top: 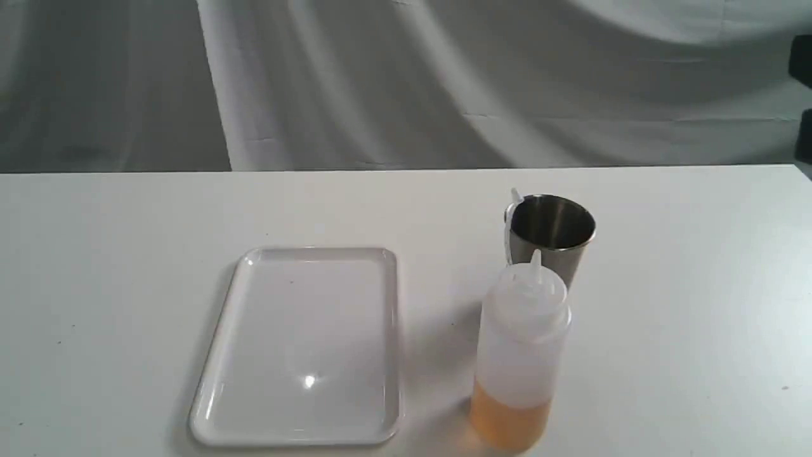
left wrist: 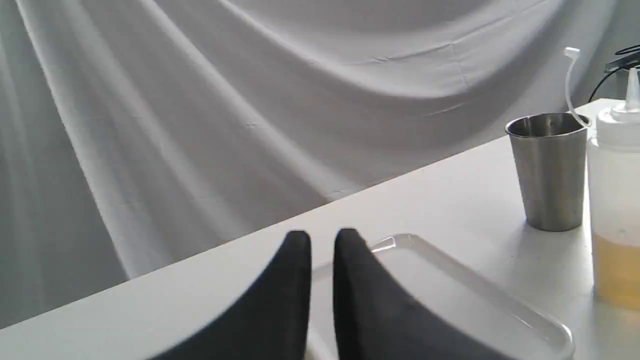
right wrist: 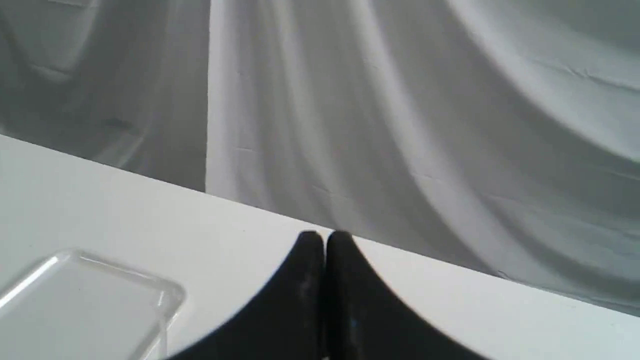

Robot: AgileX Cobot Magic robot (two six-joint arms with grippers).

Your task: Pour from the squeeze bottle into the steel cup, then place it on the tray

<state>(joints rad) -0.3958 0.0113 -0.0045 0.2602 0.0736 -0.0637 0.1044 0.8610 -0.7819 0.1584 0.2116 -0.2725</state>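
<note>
The squeeze bottle (top: 520, 355) stands upright on the surface (top: 127, 254) just right of the tray (top: 304, 330), amber liquid filling only its lower part. Its walls are plain translucent plastic. It hides the lower front of the steel cup (top: 552, 231), which stands just behind it, farther from the tray's near edge. The exterior frame just takes in the bottle's base. The left end effector (left wrist: 322, 239) is held back from the tray, its fingers a narrow slit apart and holding nothing. The right end effector (right wrist: 325, 239) is pressed closed and empty.
</note>
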